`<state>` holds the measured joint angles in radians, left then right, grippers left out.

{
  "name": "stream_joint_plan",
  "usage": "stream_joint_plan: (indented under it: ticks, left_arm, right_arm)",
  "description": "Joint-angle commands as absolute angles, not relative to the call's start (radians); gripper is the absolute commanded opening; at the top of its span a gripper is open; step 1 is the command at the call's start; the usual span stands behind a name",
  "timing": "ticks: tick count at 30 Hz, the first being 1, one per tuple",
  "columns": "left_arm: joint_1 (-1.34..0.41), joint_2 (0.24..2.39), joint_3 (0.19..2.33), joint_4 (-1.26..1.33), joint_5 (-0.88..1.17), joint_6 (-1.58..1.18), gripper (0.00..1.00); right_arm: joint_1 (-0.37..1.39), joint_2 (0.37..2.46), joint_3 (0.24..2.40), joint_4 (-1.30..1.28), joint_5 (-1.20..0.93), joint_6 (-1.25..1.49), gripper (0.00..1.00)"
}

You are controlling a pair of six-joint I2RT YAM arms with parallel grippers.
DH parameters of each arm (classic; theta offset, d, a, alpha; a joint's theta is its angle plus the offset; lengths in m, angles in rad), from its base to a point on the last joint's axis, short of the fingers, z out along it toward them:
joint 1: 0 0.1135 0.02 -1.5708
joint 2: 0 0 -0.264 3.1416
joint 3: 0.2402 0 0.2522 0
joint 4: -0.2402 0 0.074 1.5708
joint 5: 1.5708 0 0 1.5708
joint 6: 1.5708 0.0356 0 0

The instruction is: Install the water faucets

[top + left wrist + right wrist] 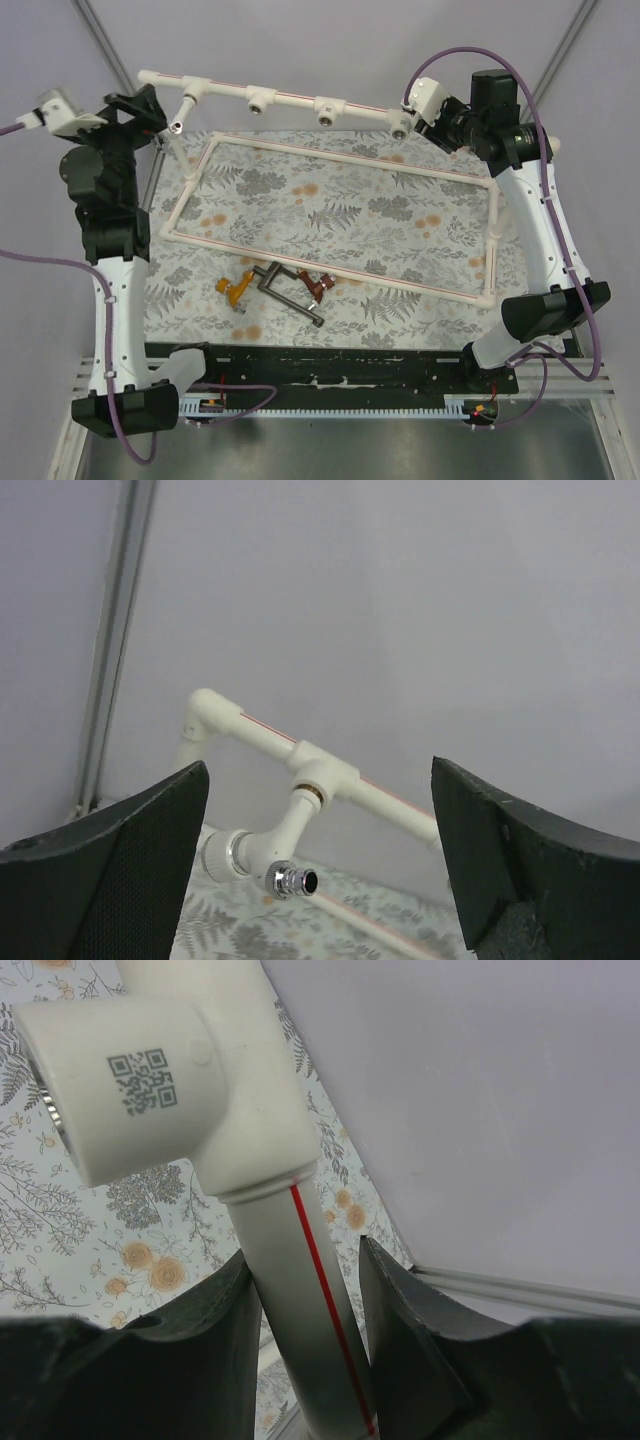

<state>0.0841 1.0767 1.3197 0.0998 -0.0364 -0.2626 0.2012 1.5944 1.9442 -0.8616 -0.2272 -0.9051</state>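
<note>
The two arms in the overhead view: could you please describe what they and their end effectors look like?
The left arm and right arm have white tubular links between bulky black joint housings, each trailing a purple cable. A white camera block sits at each wrist. The left end effector and right end effector have two broad dark fingers each.

The cloth [400, 220] is pale, printed with grey leaf sprays and small orange blossoms. The pipe rail [290, 98] is white with a thin red stripe, and its tee socket [130, 1080] bears a black square code. The orange-yellow faucet [233, 290], dark grey faucet [292, 298] and red-brown faucet [318, 287] contrast with the white faucet [262, 845], whose spout is shiny silver.
</note>
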Motion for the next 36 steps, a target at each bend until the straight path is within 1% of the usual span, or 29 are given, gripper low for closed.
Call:
stream_joint_plan:
  ticks: [1,4,9,16,21,25,28,32,33,36]
  left_arm:
    - [0.213,1.054,1.332,-0.098,-0.11,-0.979,0.95]
    - [0.235,1.052,1.272,-0.118,-0.095,-1.147,0.94]
    - [0.252,1.106,1.157,-0.005,0.035,-1.451,0.93]
    - [0.25,1.189,1.154,0.055,0.107,-1.538,0.92]
    - [0.242,1.267,1.141,0.153,0.187,-1.658,0.79]
    - [0.222,1.325,1.172,0.225,0.236,-1.71,0.76]
    - [0.212,1.357,1.195,0.23,0.239,-1.709,0.75]
    - [0.212,1.396,1.187,0.287,0.247,-1.736,0.69]
    - [0.212,1.402,1.186,0.308,0.248,-1.735,0.67]
    - [0.212,1.422,1.169,0.379,0.245,-1.724,0.5]
  right_arm:
    - [0.218,1.631,1.937,-0.877,-0.204,-0.792,0.0]
    - [0.218,1.623,1.931,-0.877,-0.207,-0.792,0.0]
    - [0.218,1.608,1.918,-0.877,-0.199,-0.796,0.0]
    - [0.216,1.6,1.91,-0.876,-0.189,-0.801,0.0]
    - [0.218,1.603,1.913,-0.874,-0.179,-0.804,0.0]
    - [0.218,1.606,1.916,-0.876,-0.173,-0.805,0.0]
    - [0.218,1.608,1.917,-0.874,-0.169,-0.807,0.0]
    - [0.216,1.608,1.913,-0.874,-0.164,-0.81,0.0]
    - [0.218,1.609,1.911,-0.874,-0.161,-0.808,0.0]
    - [0.218,1.609,1.911,-0.874,-0.158,-0.813,0.0]
